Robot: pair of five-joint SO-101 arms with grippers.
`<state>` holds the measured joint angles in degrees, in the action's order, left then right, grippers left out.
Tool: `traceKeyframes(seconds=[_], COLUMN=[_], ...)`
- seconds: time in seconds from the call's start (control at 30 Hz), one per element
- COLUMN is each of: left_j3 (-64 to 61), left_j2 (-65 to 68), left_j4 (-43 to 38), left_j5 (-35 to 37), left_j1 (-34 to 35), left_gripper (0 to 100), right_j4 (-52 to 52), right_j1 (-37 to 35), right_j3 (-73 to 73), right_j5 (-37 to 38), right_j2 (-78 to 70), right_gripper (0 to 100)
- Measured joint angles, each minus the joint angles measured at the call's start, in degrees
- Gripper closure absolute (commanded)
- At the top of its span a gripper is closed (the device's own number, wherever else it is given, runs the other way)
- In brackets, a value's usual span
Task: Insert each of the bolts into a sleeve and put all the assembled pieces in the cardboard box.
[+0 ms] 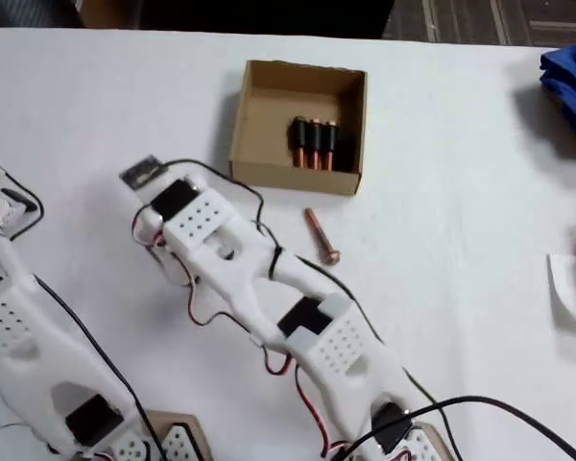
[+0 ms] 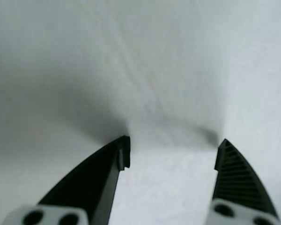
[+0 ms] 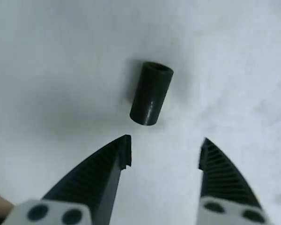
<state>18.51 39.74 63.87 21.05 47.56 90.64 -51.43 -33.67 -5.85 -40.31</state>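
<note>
The right gripper (image 3: 165,149) is spread wide, its two black fingers apart with nothing between them. Just ahead of the fingertips a black sleeve (image 3: 151,93) lies on its side on the white table (image 3: 47,56), touched by neither finger, its hollow end turned away from the gripper. The left gripper (image 2: 174,146) is also spread and empty, above the table.

In the high view a white arm (image 1: 230,254) stretches from the lower right of the frame to the centre left, ending just left of the cardboard box (image 1: 293,180) at upper centre. Three assembled pieces (image 1: 314,144) lie side by side in the box's lower right part. A loose copper bolt (image 1: 321,237) lies on the table just below the box, between it and the arm. A second arm (image 1: 38,355) lies along the lower left edge.
</note>
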Motion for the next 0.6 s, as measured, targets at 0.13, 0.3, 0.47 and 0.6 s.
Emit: traceKeyframes(seconds=[0.13,0.3,0.47,0.6], left_j3=[0.0,0.0,0.09,0.09], left_j2=[0.0,0.0,0.0,0.09], left_j4=[0.0,0.0,0.0,0.0], left_j5=[0.0,0.0,0.0,0.0], left_j1=[0.0,0.0,0.0,0.0], left_gripper=[69,69,69,69], right_j4=[-3.16,-8.0,-11.16,-11.25], right_j1=[0.26,0.0,-0.18,-0.18], right_j3=[-0.44,-0.53,-0.53,-0.97], right_j5=[0.0,0.0,0.0,-0.09], right_j2=[-1.41,-5.19,-6.86,-7.47], right_gripper=[74.5,76.5,76.5,76.7])
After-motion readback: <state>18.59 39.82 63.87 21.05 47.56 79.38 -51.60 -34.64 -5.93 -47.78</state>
